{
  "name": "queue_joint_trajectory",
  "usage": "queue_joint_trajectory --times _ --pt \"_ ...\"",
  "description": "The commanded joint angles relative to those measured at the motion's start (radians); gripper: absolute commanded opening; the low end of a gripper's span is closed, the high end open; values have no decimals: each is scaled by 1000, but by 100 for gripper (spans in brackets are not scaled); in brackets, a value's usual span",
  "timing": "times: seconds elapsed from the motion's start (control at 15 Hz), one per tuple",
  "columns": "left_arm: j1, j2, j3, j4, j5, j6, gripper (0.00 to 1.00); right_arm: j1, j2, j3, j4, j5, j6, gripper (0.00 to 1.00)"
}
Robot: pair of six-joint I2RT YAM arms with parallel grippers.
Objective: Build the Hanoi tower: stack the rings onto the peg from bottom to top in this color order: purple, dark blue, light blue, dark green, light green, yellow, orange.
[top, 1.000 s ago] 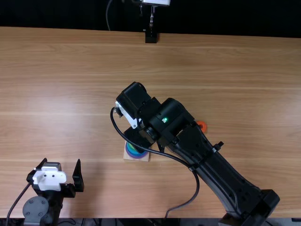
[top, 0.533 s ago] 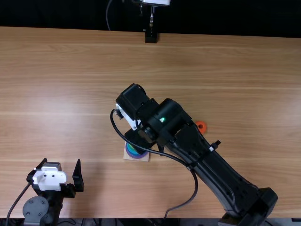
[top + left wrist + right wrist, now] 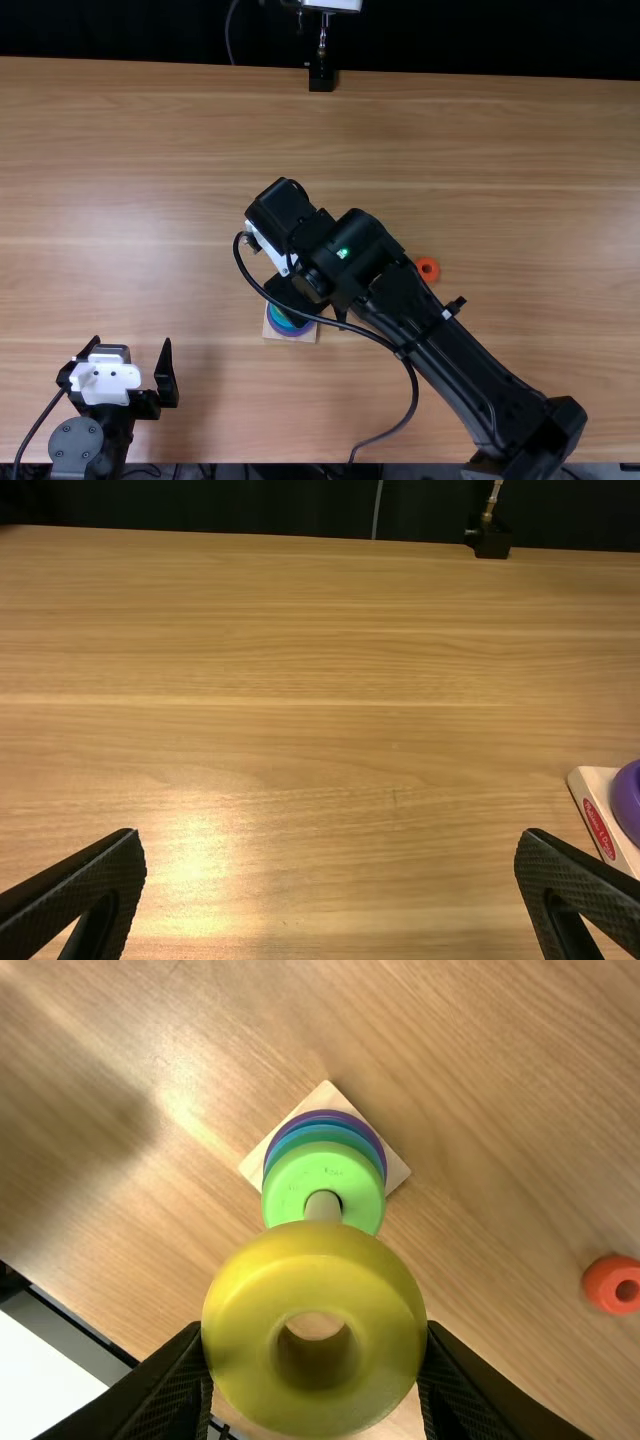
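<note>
The right gripper (image 3: 315, 1328) is closed on the thick, smooth yellow ring (image 3: 388, 1325), one finger per side. The ring is above the light green ring (image 3: 300, 1173) and partly covers the slim, pale wooden peg (image 3: 322, 1206). Exact hole-to-peg alignment cannot be confirmed; centre before lowering along the peg's axis. The left gripper (image 3: 133, 345) is open, farther from the stack.
</note>
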Motion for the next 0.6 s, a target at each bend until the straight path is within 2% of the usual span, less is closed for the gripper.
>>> queue_joint_trajectory --times 0.0,0.2,0.27,0.33,0.4,0.53 --pt "-6 -12 -112 -78 -2 13 100 10 30 -10 0 -6 6 0" --pt "-6 -12 -112 -78 -2 13 100 10 39 -4 0 -6 6 0" --pt "-6 -12 -112 -78 -2 13 100 10 41 2 0 -4 8 24" --pt "-6 -12 -112 -78 -2 13 100 10 41 3 0 -2 12 69" --pt "-6 -12 -112 -78 -2 13 100 10 41 -4 0 3 17 100" --pt "-6 -12 -112 -78 -2 13 100 10 44 -3 2 7 16 100"
